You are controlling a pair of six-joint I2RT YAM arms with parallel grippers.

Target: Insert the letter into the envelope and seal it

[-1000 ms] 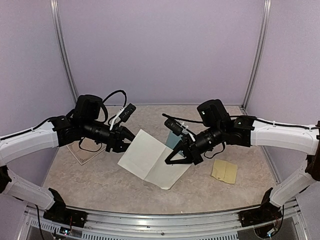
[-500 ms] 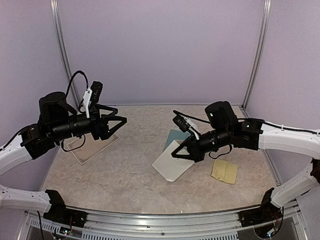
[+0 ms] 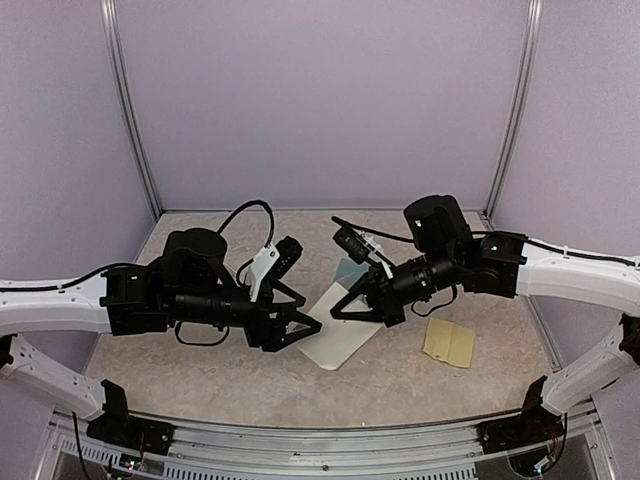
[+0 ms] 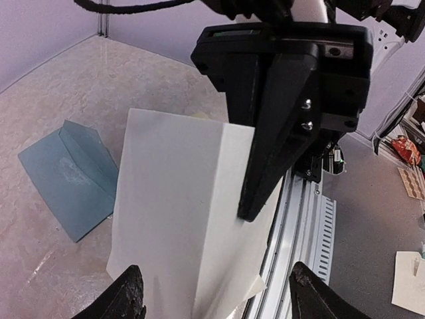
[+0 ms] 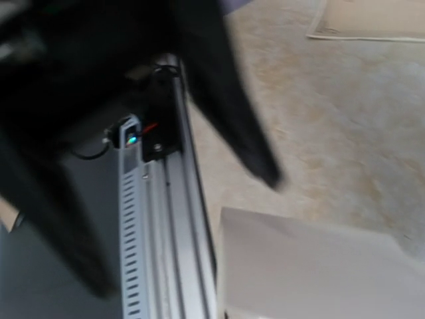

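**Letter**: white sheet with one lengthwise fold, raised at its top edge and tilted. Lower end in the air above the middle of the tabletop. Top edge pinched in the right jaws.

**Envelope**: teal-blue, lying flat on the tabletop with the flap side up. Just behind the letter from above, largely hidden there by the right arm. Seen plainly from the left wrist, to the left of the sheet, with one corner overlapped by the sheet's edge. Touching the sheet or not: cannot tell. Nothing inside.

**Right jaws**: closed tight on the letter's top edge, angled down toward the centre.

**Left jaws**: spread wide and holding nothing. Aimed at the letter's lower end from the left, with a fingertip to either side of the sheet. No contact visible.

**Sticker sheet**: small, yellow-tan, flat on the tabletop. To the right of the letter and apart from it.

**Rail**: aluminium, running along the near edge of the tabletop.

**Right wrist view**: blurred, showing a white corner of the letter, the rail and dark shapes.
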